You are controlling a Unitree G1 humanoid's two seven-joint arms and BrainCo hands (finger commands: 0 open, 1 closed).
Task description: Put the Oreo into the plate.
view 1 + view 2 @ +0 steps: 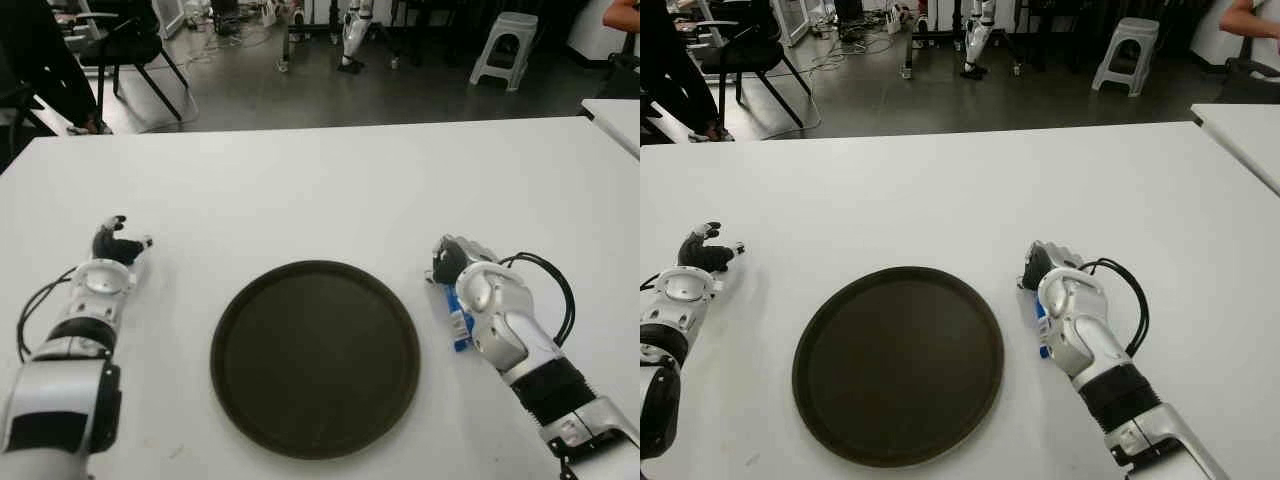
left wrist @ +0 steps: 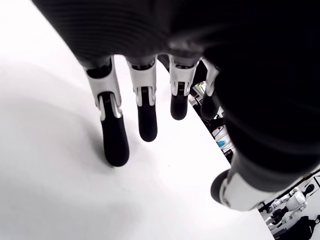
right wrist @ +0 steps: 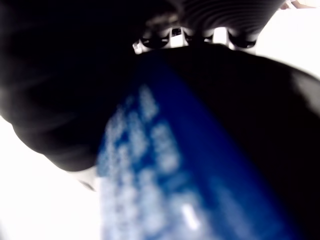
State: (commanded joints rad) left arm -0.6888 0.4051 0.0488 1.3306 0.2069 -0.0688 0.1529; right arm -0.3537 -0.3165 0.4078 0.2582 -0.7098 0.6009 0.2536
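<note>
- Oreo packet [image 1: 458, 318]: a blue wrapper with white print, lying on the white worktop [image 1: 320, 190] just right of the plate. Only a sliver shows in the eye views, the rest hidden under the robot's right hand.
- Right hand [image 1: 462, 262]: it sits directly over the packet, knuckles toward the far edge of the worktop. In the right wrist view the blue wrapper [image 3: 165, 175] fills the middle of the picture, with dark fingers [image 3: 55, 110] curved round it on both sides, so the hand is closed about the packet. The packet appears level with the worktop; whether it is lifted off it cannot be told.
- Plate [image 1: 315, 358]: a dark, round, shallow dish with a raised rim, in the middle of the near part of the worktop between the two arms. Nothing lies in it.
- Left hand [image 1: 115, 245]: shown well to the left of the plate. In the left wrist view its fingers [image 2: 115, 140] point loosely down at the white surface, apart from one another and holding nothing.
- Cable [image 1: 555, 290]: a black loop runs along the right forearm, arching over the worktop beside it.
- Background: beyond the far edge of the worktop is a grey floor with a black chair [image 1: 125, 50] at the left and a pale stool [image 1: 505, 45] at the right.
</note>
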